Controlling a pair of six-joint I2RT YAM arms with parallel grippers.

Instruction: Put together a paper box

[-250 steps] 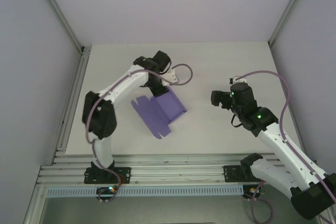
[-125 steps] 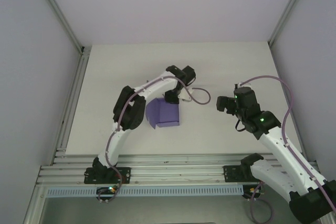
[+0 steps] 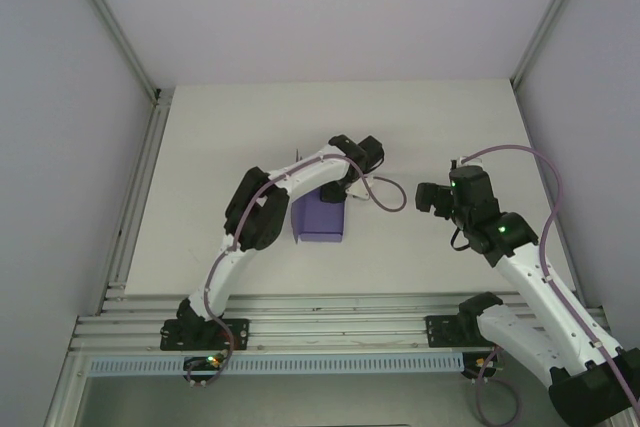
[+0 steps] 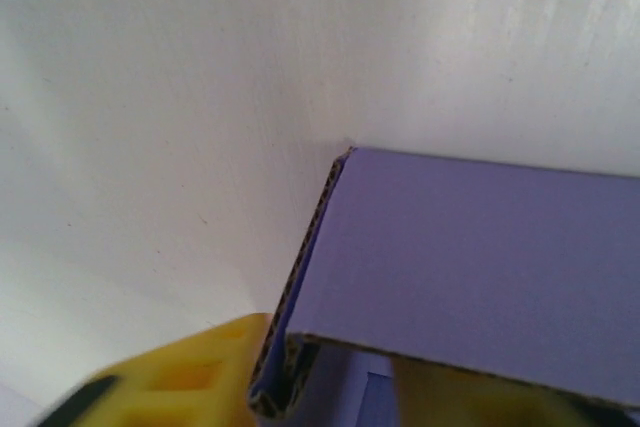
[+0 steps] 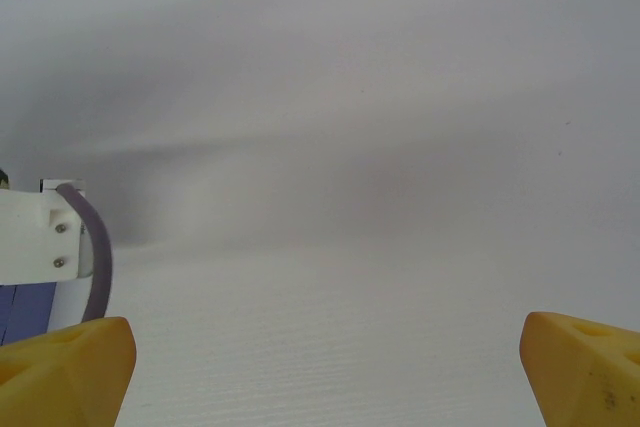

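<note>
The paper box is purple corrugated card, folded into a small upright shape near the table's middle. My left gripper reaches down onto its far edge. In the left wrist view a folded wall of the box stands between the yellow fingers. One finger lies beside that wall and the other stands apart from it under the top panel, so the jaws are open around the wall. My right gripper hovers to the right of the box, wide open and holding nothing. A sliver of the box shows at its far left.
A purple cable loops from the left wrist between the box and the right gripper. The white table is walled in by grey panels, with an aluminium rail along the near edge.
The left arm swung right, carrying the card from a spread sheet into a compact folded shape nearer the centre. Its jaws have come apart. The right arm shifted slightly.
</note>
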